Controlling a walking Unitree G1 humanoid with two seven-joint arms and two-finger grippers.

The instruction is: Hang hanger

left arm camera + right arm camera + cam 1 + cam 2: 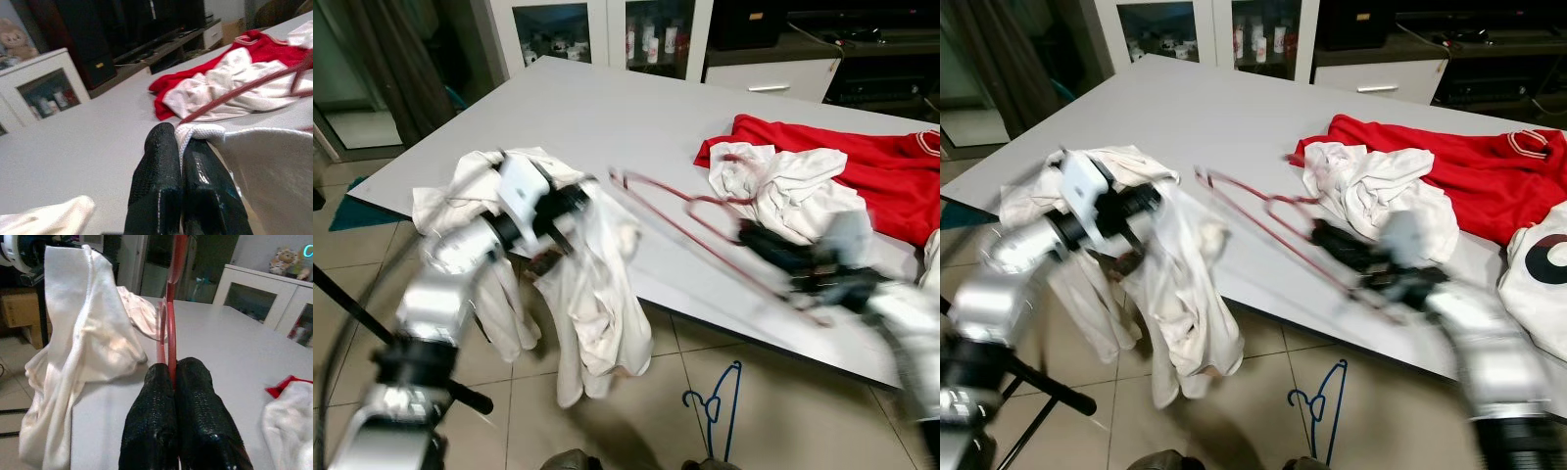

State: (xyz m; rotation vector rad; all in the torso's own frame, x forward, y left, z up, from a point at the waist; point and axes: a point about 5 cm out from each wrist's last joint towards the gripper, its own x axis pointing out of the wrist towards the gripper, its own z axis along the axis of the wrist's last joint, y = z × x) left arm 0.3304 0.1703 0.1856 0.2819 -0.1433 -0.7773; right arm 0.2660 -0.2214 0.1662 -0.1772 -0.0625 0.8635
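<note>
A red wire hanger (677, 209) hovers over the grey table (607, 108). My right gripper (756, 241) is shut on its middle, near the hook, and in the right wrist view the fingers (190, 391) pinch the red wire (170, 308). My left gripper (576, 199) is shut on the collar of a white shirt (597, 294) that hangs off the table's front edge toward the floor. In the left wrist view the fingertips (164, 147) clamp the ribbed white collar (198, 131). One end of the hanger points at the shirt, close to the left gripper.
A red garment (862, 166) and a crumpled white one (793, 191) lie on the table's right side. Another white shirt with a print (1542, 264) is at the far right. A blue hanger (720, 406) lies on the tiled floor. White cabinets (607, 29) stand behind.
</note>
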